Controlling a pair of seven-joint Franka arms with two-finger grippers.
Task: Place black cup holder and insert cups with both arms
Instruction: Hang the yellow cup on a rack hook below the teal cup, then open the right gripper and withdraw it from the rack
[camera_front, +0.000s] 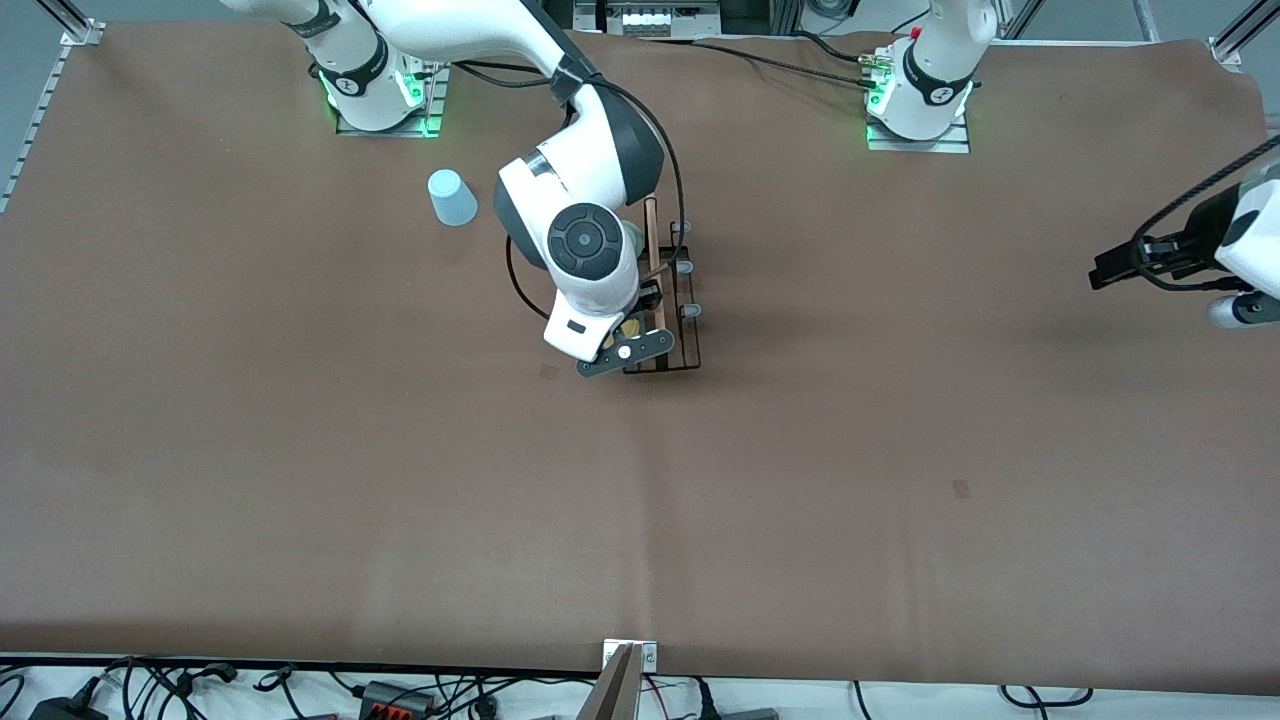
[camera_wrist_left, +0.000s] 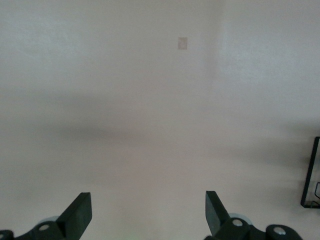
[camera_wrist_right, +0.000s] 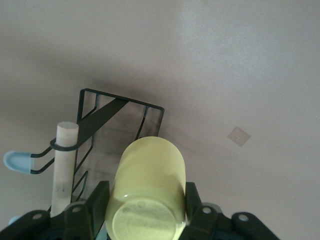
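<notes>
- While the right gripper (camera_wrist_right: 147, 212) is clamped on the yellow cup (camera_wrist_right: 148, 192) directly over the black cup holder (camera_front: 672, 300), a peg missing the cup's mouth is the chief risk — the smooth tumbler could glance off and tip the light wire rack.
- Holder stands mid-table: thin black wire, pale wooden rod (camera_wrist_right: 64, 165), rounded grey-tipped pegs (camera_front: 690, 311).
- Light blue cup (camera_front: 452, 197) sits inverted, nearer the right arm's base.
- Left gripper (camera_wrist_left: 149, 215) waits over bare table — fingers spread apart, holding nothing.
</notes>
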